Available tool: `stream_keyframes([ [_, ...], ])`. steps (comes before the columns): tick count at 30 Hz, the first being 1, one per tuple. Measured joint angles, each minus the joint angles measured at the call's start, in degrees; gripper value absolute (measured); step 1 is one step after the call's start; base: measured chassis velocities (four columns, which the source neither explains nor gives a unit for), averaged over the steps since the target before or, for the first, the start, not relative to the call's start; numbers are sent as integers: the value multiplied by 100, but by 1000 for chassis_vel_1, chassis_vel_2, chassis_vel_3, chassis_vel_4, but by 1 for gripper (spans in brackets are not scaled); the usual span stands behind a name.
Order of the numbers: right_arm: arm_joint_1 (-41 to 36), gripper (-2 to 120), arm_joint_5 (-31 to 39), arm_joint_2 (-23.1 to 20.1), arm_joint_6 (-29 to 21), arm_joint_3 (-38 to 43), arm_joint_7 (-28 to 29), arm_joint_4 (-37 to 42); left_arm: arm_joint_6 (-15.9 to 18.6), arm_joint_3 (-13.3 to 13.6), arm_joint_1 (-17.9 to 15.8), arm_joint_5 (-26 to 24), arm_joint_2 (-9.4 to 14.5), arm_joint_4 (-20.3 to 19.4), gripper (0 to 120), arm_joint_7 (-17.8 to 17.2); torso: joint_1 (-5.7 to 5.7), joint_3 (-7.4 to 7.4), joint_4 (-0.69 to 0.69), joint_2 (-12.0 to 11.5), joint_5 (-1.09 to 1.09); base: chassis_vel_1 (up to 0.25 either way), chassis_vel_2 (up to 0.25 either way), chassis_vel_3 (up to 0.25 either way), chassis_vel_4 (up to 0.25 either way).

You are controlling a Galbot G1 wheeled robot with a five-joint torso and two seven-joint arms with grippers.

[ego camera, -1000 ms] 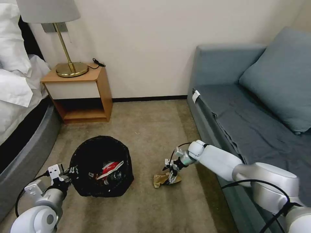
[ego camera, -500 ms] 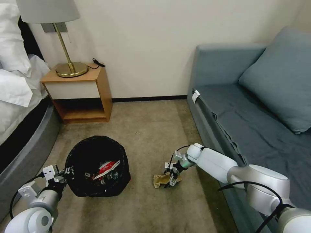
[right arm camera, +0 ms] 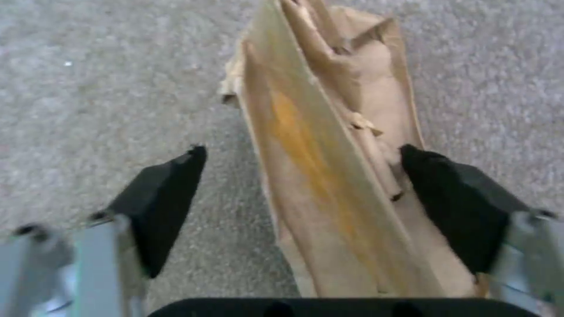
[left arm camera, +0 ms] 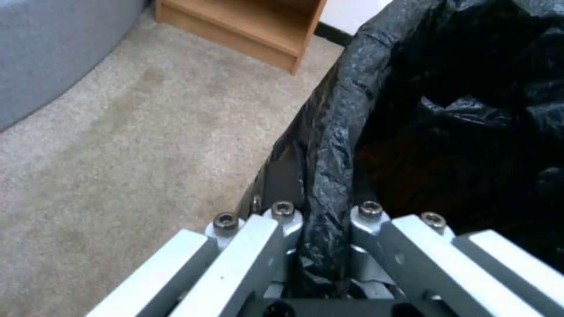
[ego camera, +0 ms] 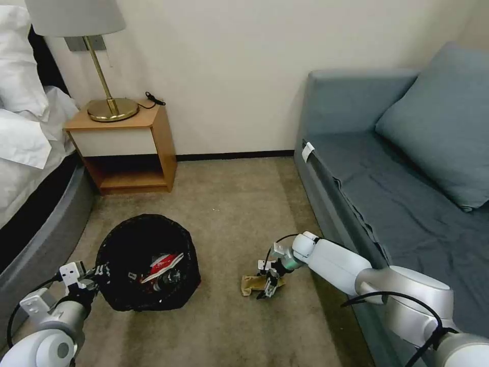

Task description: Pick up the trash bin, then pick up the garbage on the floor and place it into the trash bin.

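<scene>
The trash bin (ego camera: 133, 239), lined with a crinkled black bag, stands on the carpet at lower left. My left gripper (ego camera: 99, 271) is shut on its near-left rim; in the left wrist view the gripper (left arm camera: 326, 210) pinches the bag-covered rim (left arm camera: 346, 132). Inside the bin lie a red-and-white wrapper (ego camera: 162, 264) and other garbage. To the right, a crumpled tan paper scrap (ego camera: 252, 283) lies on the floor. My right gripper (ego camera: 269, 285) is down over its right end, open. In the right wrist view the scrap (right arm camera: 317, 110) sits between the black pads (right arm camera: 452, 198), one touching it, the other apart.
A wooden nightstand (ego camera: 127, 148) with a brass lamp (ego camera: 109, 108) stands against the back wall. A bed (ego camera: 35, 224) runs along the left and a blue-grey sofa (ego camera: 387, 183) along the right. Bare carpet (ego camera: 229, 204) lies between them.
My left gripper has drawn the trash bin leftward and a little nearer. My right gripper has sunk slightly over the paper scrap, which has stayed put.
</scene>
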Motion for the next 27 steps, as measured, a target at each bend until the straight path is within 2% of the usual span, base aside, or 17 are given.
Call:
stream_keyframes([
  [2,-6,81,4,-1,-7,3,37,5,-2,4,0,0,3,0,4,1,0,0,0,0,0,0,0,0,0],
  [5,-18,67,22,-23,-12,12,83,43,-2,18,-17,0,14,0,4,5,0,0,0,0,0,0,0,0,0],
  [6,-18,67,22,-23,-12,12,83,43,-2,18,-17,0,14,0,4,5,0,0,0,0,0,0,0,0,0],
  [10,-23,47,83,-107,-28,25,108,167,6,41,-62,0,25,-1,4,5,0,0,0,0,0,0,0,0,0],
  [12,-23,46,95,-123,-31,26,120,191,9,45,-67,0,25,-2,4,5,0,0,0,0,0,0,0,0,0],
  [15,-30,29,186,-243,-58,36,194,351,38,73,-104,4,25,-14,4,1,0,0,0,0,1,0,0,0,0],
  [16,-30,29,186,-243,-58,36,194,351,38,73,-104,4,25,-14,4,1,0,0,0,0,1,0,0,0,0],
  [19,-69,16,241,-335,-70,99,278,478,52,87,-122,7,24,-15,4,-6,0,0,-1,0,1,0,0,0,0],
  [20,-69,16,241,-335,-70,99,278,478,52,87,-122,7,24,-15,4,-6,0,0,-1,0,1,0,0,0,0],
  [22,-78,5,330,-440,-109,213,377,637,55,87,-121,12,24,-14,4,-7,0,0,1,0,1,0,0,0,0],
  [24,-77,3,350,-470,-120,238,394,672,56,86,-120,13,25,-13,4,-8,0,0,0,0,1,0,0,0,0],
  [27,-31,0,586,-775,-220,456,634,1051,61,83,-107,14,24,-8,4,-9,0,0,0,0,2,0,0,0,0],
])
